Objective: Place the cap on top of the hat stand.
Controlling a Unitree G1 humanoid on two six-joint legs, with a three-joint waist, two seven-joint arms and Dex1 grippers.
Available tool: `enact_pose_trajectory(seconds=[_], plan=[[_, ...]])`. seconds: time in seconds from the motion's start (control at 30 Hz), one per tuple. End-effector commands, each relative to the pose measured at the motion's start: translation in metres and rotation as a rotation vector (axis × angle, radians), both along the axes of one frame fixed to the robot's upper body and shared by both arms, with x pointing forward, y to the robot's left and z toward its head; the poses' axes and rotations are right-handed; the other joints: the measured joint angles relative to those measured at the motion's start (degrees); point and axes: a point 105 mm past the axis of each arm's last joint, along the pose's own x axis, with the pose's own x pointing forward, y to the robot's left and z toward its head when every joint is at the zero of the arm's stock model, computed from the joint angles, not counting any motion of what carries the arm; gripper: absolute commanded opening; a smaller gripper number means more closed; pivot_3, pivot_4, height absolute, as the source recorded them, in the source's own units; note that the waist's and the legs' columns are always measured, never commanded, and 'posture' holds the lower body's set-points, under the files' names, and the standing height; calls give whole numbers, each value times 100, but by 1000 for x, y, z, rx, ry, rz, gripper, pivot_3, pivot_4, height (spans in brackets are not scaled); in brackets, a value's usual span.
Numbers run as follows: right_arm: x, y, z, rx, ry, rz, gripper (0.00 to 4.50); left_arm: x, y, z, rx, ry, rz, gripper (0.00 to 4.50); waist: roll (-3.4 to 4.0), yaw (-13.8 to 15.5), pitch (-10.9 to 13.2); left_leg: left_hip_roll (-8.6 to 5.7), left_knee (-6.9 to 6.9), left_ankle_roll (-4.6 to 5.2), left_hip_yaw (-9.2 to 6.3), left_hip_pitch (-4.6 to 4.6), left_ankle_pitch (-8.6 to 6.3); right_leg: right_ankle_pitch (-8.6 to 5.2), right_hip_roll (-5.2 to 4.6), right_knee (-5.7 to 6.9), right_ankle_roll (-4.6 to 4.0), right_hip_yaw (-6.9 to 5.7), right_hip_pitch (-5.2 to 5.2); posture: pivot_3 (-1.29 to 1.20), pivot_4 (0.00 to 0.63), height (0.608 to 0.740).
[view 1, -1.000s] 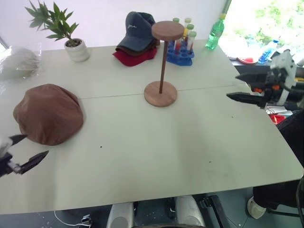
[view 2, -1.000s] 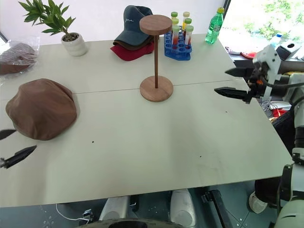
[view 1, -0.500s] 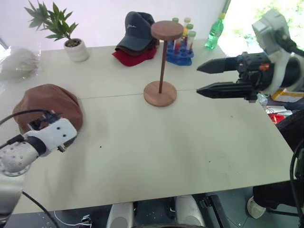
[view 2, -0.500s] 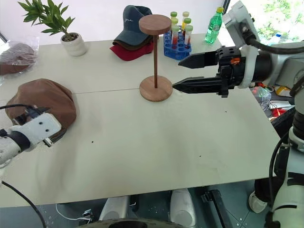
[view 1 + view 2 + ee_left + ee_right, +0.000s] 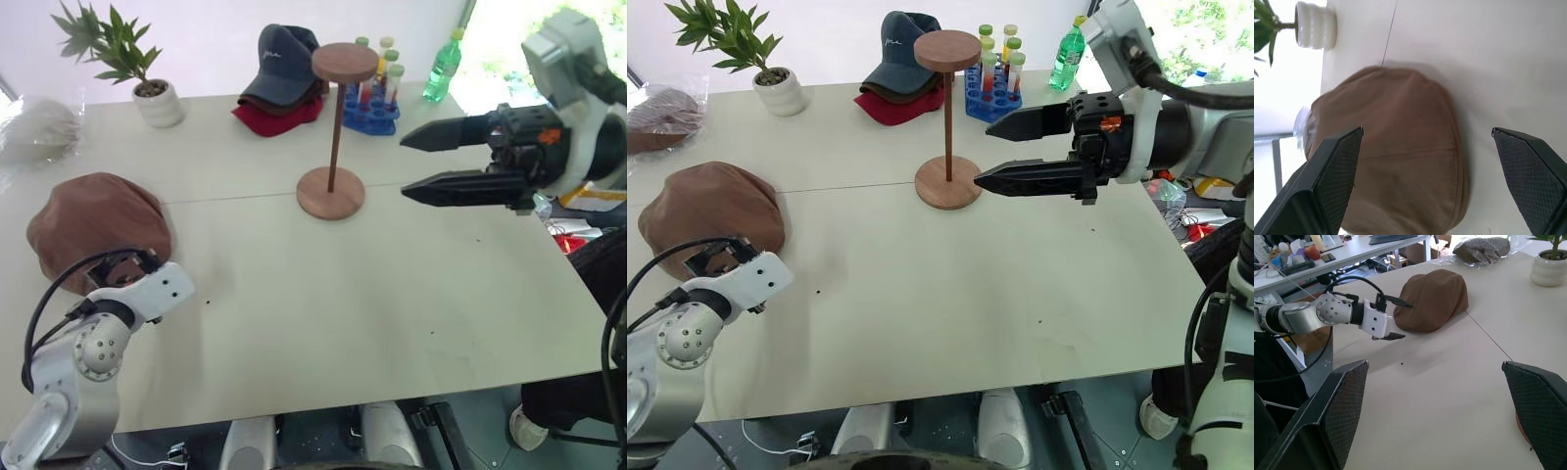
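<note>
On the bench's (image 5: pixel 294 294) left side the cap (image 5: pixel 96 225) lies flat, well apart from the hat stand (image 5: pixel 333 127) near the middle. I see my left end effector (image 5: pixel 1396 319) spread wide just beside the cap, holding nothing. My right end effector (image 5: pixel 416 164) hangs wide open and empty beside the stand, pointing at its rod.

the cap (image 5: pixel 96 230) is showing soft, matt brown cloth. the hat stand (image 5: pixel 335 127) is looking like smooth wood with a dark thin rod. the counter (image 5: pixel 392 294) is appearing smooth and matt. the right gripper (image 5: pixel 416 162) fingers are showing black textured plastic.
</note>
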Motion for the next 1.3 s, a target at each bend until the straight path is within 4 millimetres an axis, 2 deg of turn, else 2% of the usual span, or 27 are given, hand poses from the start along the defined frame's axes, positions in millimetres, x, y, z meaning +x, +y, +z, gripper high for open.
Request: enact_pose_trajectory(seconds=[0.03, 0.27, 0.53, 0.67, 0.9, 1.1, 1.3], plan=[[-8, 3, 14, 17, -65, 22, 4500, 4, 3, -1, 36, -29, 33, 4382, 0, 3, 0, 0, 2, 0, 0, 0, 0, 0, 0, 0, 0, 0, 1, 0, 150, 728], [-7, 5, 16, 34, -70, 15, 4500, 17, 17, -21, 70, -24, 119, 4382, -3, 35, 1, 0, 6, 3, -2, -1, 0, 0, -1, 2, 0, 0, 2, 0, 150, 728], [-6, 6, 18, 49, -78, 9, 4500, 27, 42, -30, 144, -52, 188, 4382, 8, 98, -5, 2, 5, 3, -4, 6, 0, 1, 1, 10, -1, 0, 2, 0, 150, 728], [-5, 5, 18, 53, -80, 3, 4500, 30, 62, -23, 199, -90, 224, 4382, 10, 91, -6, 9, 5, 2, -9, 9, -1, 6, 11, 11, -10, 0, 1, 0, 150, 728], [-5, 6, 18, 68, -73, 1, 4500, 45, 90, 7, 295, -213, 248, 4382, 7, 101, -4, 13, 2, 3, -7, 1, 0, 7, 14, 10, -11, 0, -10, 0, 150, 728], [-4, 8, 18, 79, -70, 4, 4500, 53, 94, 28, 350, -288, 213, 4382, 2, 121, -4, 4, 7, -8, 1, -8, -7, 8, -11, 5, -10, 0, -9, 0, 150, 728], [-4, 9, 17, 84, -68, 4, 4500, 58, 93, 31, 359, -296, 186, 4382, 1, 116, -4, 4, 4, -6, 2, -11, -6, 8, -9, 6, -10, -2, -11, 0, 150, 728]])
